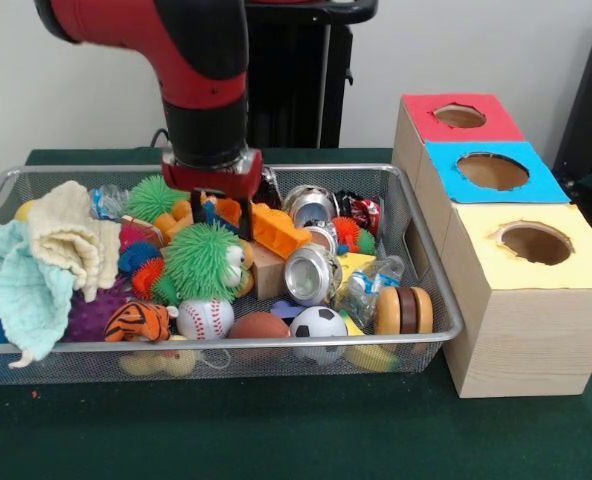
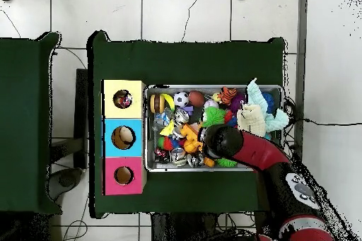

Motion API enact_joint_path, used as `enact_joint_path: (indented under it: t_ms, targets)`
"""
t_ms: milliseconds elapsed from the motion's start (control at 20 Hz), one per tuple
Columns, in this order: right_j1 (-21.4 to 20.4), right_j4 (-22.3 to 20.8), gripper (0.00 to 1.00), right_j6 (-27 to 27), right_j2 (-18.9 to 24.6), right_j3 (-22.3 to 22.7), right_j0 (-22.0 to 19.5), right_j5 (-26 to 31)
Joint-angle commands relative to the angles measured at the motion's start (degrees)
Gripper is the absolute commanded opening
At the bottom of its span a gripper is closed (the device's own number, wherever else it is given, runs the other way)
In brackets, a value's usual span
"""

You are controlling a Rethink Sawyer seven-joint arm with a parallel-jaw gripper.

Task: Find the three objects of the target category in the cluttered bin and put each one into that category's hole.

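Observation:
The silver wire mesh bin (image 1: 76, 347) is full of toys, cans and cloths. It also shows in the overhead view (image 2: 212, 169). My gripper (image 1: 221, 215) is lowered into the back middle of the bin, among orange toy pieces (image 1: 279, 230) and just behind a green fuzzy ball (image 1: 201, 260). In the overhead view the arm's wrist (image 2: 220, 140) covers it. A baseball (image 1: 205, 318), a brown football (image 1: 258, 326) and a soccer ball (image 1: 318, 322) lie along the front rim. Two silver cans (image 1: 311, 274) lie in the middle.
Three wooden boxes with round holes stand beside the bin: red top (image 1: 461, 118), blue top (image 1: 491, 172), yellow top (image 1: 536, 245). Cream (image 1: 71, 245) and mint (image 1: 26, 290) cloths fill the bin's left end. A toy tiger (image 1: 141, 320) and a toy burger (image 1: 404, 310) lie in front.

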Motion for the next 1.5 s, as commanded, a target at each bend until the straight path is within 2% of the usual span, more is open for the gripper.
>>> enact_joint_path:
  t_ms: [50,350,550,650,700,800,900,1100,1300,1500]
  targets:
    - [7.85,2.16,0.00,9.82,0.18,-4.07,1.70,0.18]
    - [8.55,2.44,0.00,9.82,-0.90,-5.06,2.57,-0.45]
    - [10.74,2.18,0.00,9.10,-0.84,-7.09,1.74,-3.12]
    - [9.13,2.24,0.00,9.03,-1.44,-6.33,1.90,-1.13]
    - [7.44,1.95,0.00,8.66,-2.56,-6.08,2.55,1.94]
    - [2.57,-1.53,0.00,5.45,-7.97,-7.26,4.94,11.55]
    - [-0.59,-5.10,0.00,0.20,-11.54,-8.89,4.84,17.82]
    - [-1.86,-13.30,0.00,-9.30,-14.81,-14.00,2.93,22.05]
    - [-1.90,-20.44,0.00,-14.88,-14.29,-18.31,0.44,25.33]
    - [-2.45,-23.01,0.00,-16.66,-10.31,-19.02,-3.08,25.75]
